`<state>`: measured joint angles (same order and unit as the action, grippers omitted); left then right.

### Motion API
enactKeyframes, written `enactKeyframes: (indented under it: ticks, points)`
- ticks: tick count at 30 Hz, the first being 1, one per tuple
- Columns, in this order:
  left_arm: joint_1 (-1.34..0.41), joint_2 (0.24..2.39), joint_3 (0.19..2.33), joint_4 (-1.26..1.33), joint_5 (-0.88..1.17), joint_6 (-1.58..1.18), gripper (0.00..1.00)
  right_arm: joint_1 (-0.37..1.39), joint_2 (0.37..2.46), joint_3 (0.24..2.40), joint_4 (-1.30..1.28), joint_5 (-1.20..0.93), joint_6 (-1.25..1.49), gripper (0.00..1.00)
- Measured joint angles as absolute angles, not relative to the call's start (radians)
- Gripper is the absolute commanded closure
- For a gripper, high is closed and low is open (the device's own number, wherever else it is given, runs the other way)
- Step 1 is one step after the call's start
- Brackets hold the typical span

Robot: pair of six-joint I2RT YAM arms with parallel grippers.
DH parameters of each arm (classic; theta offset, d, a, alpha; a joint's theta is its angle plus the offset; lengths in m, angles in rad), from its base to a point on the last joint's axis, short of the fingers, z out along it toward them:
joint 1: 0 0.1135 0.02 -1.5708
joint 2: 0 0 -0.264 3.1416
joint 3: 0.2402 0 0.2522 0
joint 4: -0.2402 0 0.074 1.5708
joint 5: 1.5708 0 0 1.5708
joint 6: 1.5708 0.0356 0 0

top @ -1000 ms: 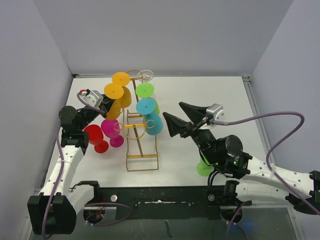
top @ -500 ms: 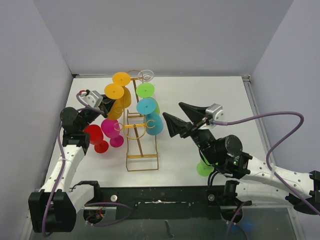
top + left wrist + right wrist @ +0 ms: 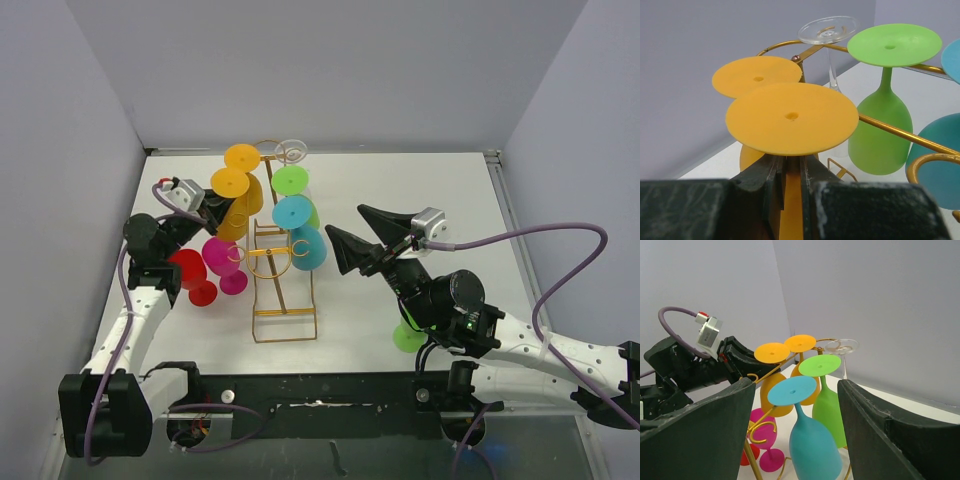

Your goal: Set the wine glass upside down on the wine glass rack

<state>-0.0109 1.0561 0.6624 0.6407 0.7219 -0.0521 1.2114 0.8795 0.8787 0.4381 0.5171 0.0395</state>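
Note:
The gold wire wine glass rack (image 3: 283, 312) stands mid-table, with its arm showing in the left wrist view (image 3: 890, 131). My left gripper (image 3: 212, 207) is shut on the stem of an upside-down orange wine glass (image 3: 231, 184), just under its foot (image 3: 791, 117), at the rack's left side. I cannot tell whether the stem sits in a hook. A second orange glass (image 3: 243, 157) hangs behind it. My right gripper (image 3: 358, 235) is open and empty to the right of the rack, its fingers (image 3: 700, 440) framing the hung glasses.
Green (image 3: 290, 180), a teal (image 3: 295, 213) and a clear glass (image 3: 291, 150) hang on the rack's right and far side. A magenta glass (image 3: 222, 257) and a red glass (image 3: 190, 272) are on the table left of the rack. A green glass (image 3: 408, 337) lies under my right arm.
My left gripper and its orange glass have shifted slightly toward the rack. The right arm has not moved.

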Motion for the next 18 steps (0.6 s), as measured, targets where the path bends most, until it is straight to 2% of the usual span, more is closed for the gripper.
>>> enactKeyframes:
  ticks: [18]
  points:
    - [-0.011,1.084,0.651,0.687,0.768,-0.133,1.0,1.211,0.879,0.879,0.436,0.521,0.043,0.32]
